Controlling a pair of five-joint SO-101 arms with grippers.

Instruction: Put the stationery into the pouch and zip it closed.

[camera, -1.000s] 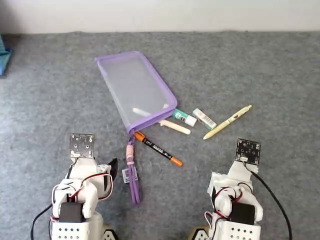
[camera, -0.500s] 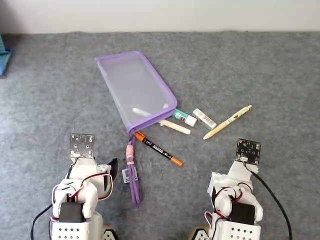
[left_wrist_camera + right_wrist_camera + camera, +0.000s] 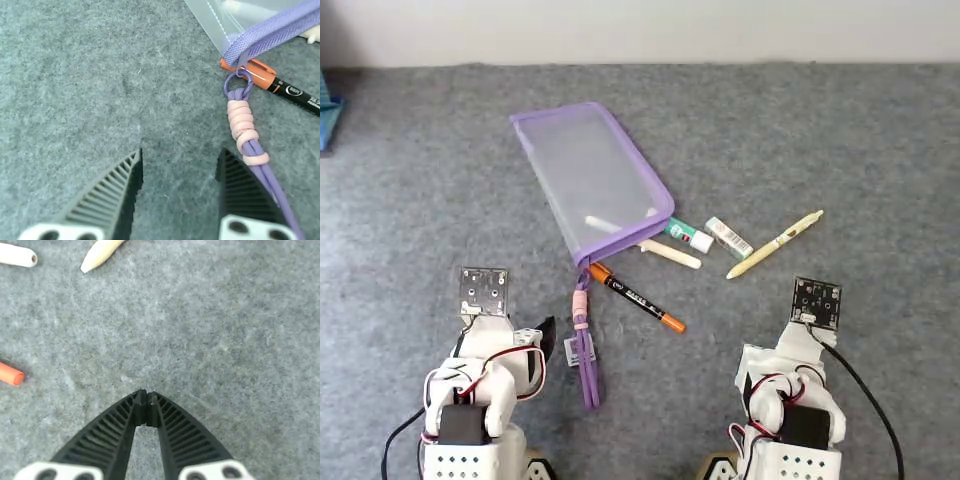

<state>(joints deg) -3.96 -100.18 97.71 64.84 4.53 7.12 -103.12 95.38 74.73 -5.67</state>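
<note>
High view, pouch: The purple pouch (image 3: 590, 175) lies flat and slanted on the grey table (image 3: 840, 130). One pale thing seems to be inside it.
High view, stationery: An orange marker (image 3: 635, 297), a white stick (image 3: 672, 255), two small erasers (image 3: 690, 236) and a cream pen (image 3: 775, 243) lie outside. They sit by the pouch's near short edge and out to the right.
High view, strap: A purple strap (image 3: 586, 355) with a pink knot (image 3: 580, 305) runs from the pouch's near corner toward the left arm.
Left wrist view, left gripper: The left gripper (image 3: 180, 152) has its fingers partly open and holds nothing. The pink knot is just beside one finger, and the marker's cap touches the pouch corner.
Right wrist view, right gripper: The right gripper (image 3: 146, 392) has its fingers pressed together and holds nothing. The marker's orange end is off to one side.
Step now: Nothing looks picked up yet, so this is likely the start.
Doing it well: Spread the right fingers first, then pinch the marker across its middle. The left gripper could hold the pouch edge so it does not slide. Save the zip for last.
</note>
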